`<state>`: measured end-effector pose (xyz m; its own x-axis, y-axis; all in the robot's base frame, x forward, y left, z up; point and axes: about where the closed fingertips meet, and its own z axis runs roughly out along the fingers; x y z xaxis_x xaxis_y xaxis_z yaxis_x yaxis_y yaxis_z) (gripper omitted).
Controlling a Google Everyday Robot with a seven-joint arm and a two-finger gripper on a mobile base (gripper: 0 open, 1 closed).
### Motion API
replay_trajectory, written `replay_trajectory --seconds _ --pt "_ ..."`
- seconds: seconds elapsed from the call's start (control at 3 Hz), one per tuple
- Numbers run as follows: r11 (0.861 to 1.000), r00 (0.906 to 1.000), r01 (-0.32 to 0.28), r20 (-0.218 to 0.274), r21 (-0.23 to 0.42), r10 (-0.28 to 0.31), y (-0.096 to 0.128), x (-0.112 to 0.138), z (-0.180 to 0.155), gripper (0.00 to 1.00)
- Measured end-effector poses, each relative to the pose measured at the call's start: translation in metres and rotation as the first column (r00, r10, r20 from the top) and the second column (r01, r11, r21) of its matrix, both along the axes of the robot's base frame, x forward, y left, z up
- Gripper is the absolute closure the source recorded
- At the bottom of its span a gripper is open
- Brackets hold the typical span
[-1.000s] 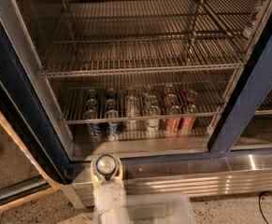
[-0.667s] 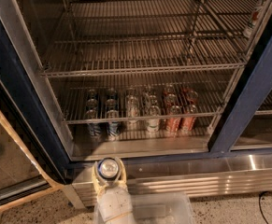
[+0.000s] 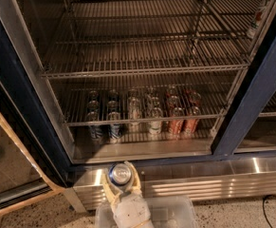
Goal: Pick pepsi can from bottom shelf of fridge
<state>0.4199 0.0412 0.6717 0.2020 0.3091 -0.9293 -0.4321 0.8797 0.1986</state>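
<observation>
One small blue aluminium pepsi can (image 3: 120, 173) with a silver top sat in the robot's pale two-finger gripper (image 3: 121, 175), whose fingers (image 3: 107, 188) were closed against its two sides, holding it upright. Can and gripper were outside the large dark-blue-framed fridge (image 3: 252, 103), low in the view and just in front of its ribbed stainless base panel (image 3: 208, 184).

Inside, the bottom shelf (image 3: 142, 150), a wire grille with a smooth pale steel front strip, carried six columns of drink cans. Two columns were blue cans (image 3: 114, 132) on the left, two were white-and-green cans (image 3: 155, 126) in the middle, and two were red cans (image 3: 175, 126) on the right. Each column seemed to run about three deep, though the rear cans were seen only through wire and the count is uncertain.

Two bare steel wire racks (image 3: 142, 56) hung above them in this section. One small white-and-red container (image 3: 256, 15) stood on a rack in the section at the far right.

The glass door (image 3: 9, 175) stood open at the left. Below the fridge lay a speckled stone-like floor (image 3: 223, 213), with one clear plastic tub (image 3: 175, 213) beside the arm and one black cable (image 3: 266, 208) at the right edge
</observation>
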Motion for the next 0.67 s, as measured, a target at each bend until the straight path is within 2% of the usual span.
replay_trajectory --seconds 0.33,0.67 --pt "0.998 0.9982 -0.058 -0.013 -0.012 0.058 -0.0169 -0.0084 0.0105 1.0" --pt "0.997 0.9972 -0.073 -0.013 -0.034 0.073 -0.0135 -0.0122 0.0119 1.0"
